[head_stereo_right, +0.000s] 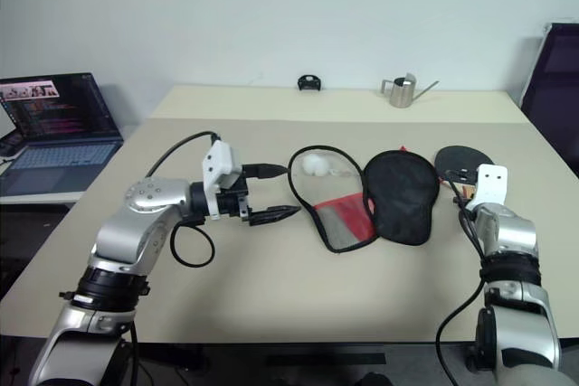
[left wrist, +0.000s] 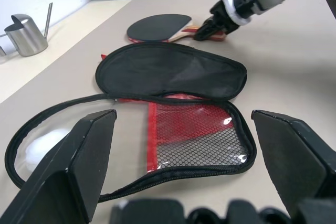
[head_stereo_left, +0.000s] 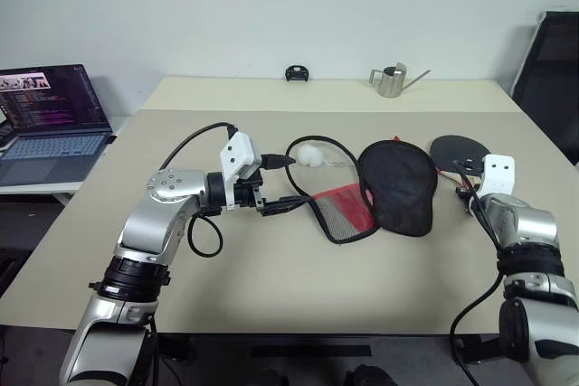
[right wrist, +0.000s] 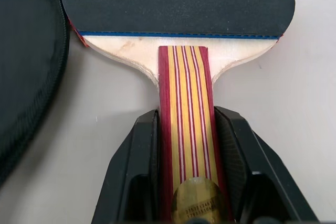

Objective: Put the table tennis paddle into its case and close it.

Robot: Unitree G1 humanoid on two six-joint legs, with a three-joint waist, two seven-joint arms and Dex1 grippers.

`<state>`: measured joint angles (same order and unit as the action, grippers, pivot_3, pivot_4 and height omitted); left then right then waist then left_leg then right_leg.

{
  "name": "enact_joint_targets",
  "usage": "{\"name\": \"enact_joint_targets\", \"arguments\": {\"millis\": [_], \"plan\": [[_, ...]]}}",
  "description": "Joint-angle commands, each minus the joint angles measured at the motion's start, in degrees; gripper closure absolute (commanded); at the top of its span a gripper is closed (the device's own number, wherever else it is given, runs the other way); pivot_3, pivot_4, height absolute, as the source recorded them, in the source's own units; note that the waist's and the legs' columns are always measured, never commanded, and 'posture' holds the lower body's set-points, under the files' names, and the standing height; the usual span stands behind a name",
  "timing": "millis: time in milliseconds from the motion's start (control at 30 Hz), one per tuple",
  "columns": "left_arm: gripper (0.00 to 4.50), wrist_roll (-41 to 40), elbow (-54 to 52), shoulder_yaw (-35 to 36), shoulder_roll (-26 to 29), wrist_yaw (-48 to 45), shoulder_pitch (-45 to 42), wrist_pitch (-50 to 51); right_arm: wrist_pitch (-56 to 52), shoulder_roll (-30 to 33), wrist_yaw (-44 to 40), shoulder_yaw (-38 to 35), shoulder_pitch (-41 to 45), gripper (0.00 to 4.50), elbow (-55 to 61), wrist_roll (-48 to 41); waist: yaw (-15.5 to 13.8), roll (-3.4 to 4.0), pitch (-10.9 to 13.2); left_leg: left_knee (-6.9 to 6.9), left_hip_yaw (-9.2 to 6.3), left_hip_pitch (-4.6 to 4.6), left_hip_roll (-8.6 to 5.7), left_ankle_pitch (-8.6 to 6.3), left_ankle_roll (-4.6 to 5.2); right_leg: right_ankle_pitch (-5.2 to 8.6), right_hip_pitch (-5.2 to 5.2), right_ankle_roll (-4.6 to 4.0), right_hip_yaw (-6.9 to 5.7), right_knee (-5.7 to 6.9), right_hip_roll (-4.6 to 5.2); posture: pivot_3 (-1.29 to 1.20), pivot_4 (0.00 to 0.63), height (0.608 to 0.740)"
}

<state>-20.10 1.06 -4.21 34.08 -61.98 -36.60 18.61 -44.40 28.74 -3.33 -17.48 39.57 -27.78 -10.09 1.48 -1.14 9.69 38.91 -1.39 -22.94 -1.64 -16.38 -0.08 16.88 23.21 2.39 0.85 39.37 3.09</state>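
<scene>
Spreading across most of the head views, a beige table (head_stereo_left: 271, 296) is carrying everything, with a second, paler table (head_stereo_left: 326, 92) butting against its far edge at twelve o'clock. An open laptop (head_stereo_left: 54, 119) is sitting on a side surface out at about ten o'clock.

Near the middle of the beige table the case (head_stereo_left: 395, 185) is lying unzipped and spread flat: its black half is sitting toward two o'clock, while the half with the red panel and mesh pocket is lying at the centre beside it, the two joined along one edge. A white ball (head_stereo_left: 312, 155) is resting inside the zipper loop at twelve o'clock of the mesh half.

The table tennis paddle (head_stereo_left: 455, 148) is lying flat on the table at three o'clock, just beside the black half of the case, black face up and handle pointing back toward the robot.

The left gripper (head_stereo_left: 282, 204) is hovering at nine o'clock of the mesh half, its fingers spread wide with nothing between them. The right gripper (right wrist: 189, 145) is sitting at the paddle's handle; the right wrist view is showing its two black fingers pressed against both sides of the red-striped wooden handle, gripping it.

On the far table a small steel watering can (head_stereo_left: 391, 80) is standing at one o'clock, and a small black object (head_stereo_left: 296, 72) is sitting at twelve.
</scene>
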Motion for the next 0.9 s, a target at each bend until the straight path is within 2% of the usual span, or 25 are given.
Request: {"name": "enact_joint_targets", "arguments": {"millis": [33,367,900], "plan": [[0.00,-0.16,-0.01,0.88,0.05,-0.30,-0.61,-1.25,-5.84,0.01,1.78,-3.54,-3.34,3.28,7.52,-1.49,0.00,0.00,0.00,0.00,0.00,0.00,0.00,0.00,0.00,0.00,0.00,0.00,0.00,0.01,0.00,0.00,0.150,0.740],[0.00,0.22,1.90,0.22,-0.77,-1.05,-1.96,-2.44,-8.84,-1.38,5.53,-8.81,-4.98,3.28,16.05,-3.38,0.00,0.00,0.00,0.02,0.01,0.04,-0.02,-0.10,0.18,0.00,0.00,0.00,0.02,0.09,0.00,0.00,0.150,0.740],[0.00,0.72,2.27,0.17,-0.85,-1.44,-2.09,-2.72,-15.31,-1.69,4.21,-8.25,-10.22,3.28,27.62,-4.48,0.18,0.01,0.00,0.02,0.03,0.05,-0.02,-0.11,0.20,0.00,0.02,0.00,0.04,0.11,-0.01,0.00,0.150,0.740]]}}
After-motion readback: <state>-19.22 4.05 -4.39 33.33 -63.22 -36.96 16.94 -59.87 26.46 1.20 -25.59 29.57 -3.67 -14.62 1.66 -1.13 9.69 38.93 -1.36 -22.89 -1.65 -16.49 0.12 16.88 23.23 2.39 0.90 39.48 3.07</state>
